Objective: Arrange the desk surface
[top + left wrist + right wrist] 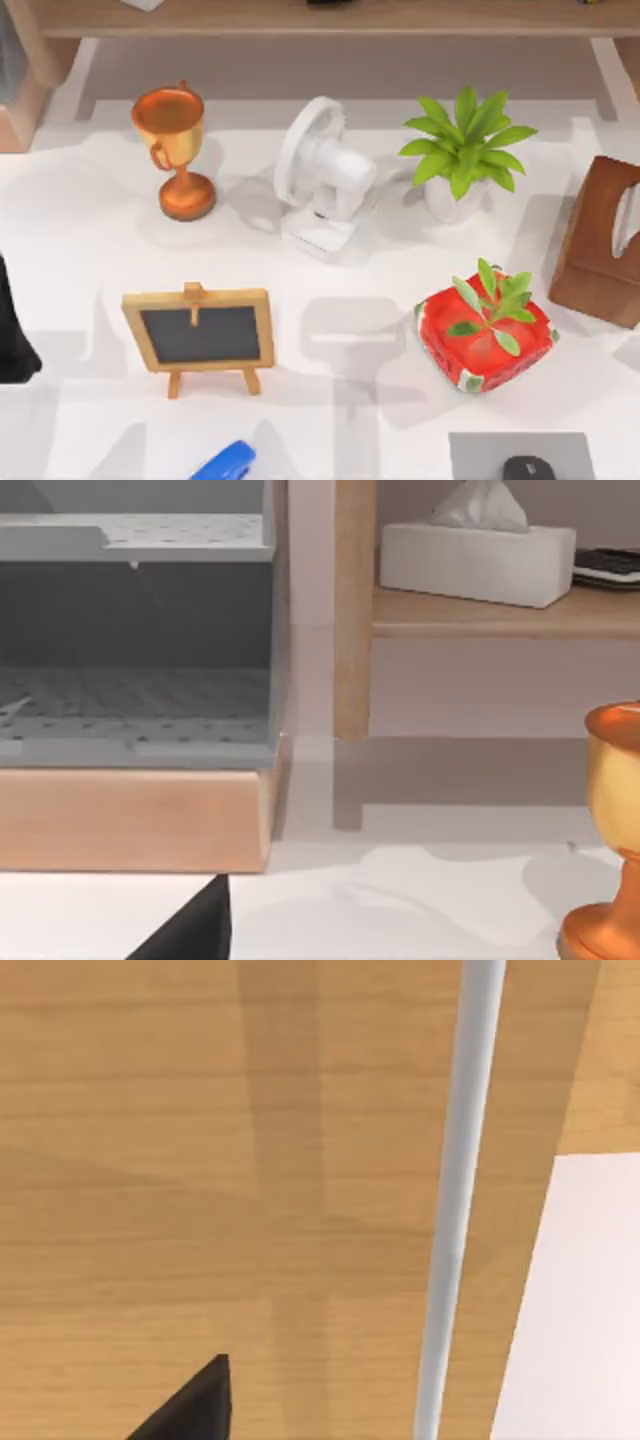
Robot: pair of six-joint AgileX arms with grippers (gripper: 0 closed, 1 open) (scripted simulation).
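The desk surface spanned the top view, bearing a trophy at 10 o'clock, fan at 12, and small chalkboard at 8. The left arm sat at 9 o'clock. Jaw states could not be told.

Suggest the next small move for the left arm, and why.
Probably ease the left gripper, at the table's left edge, toward the trophy. The trophy is among the nearest items, the left wrist view already faces it, and the desk surface between them looks bare.
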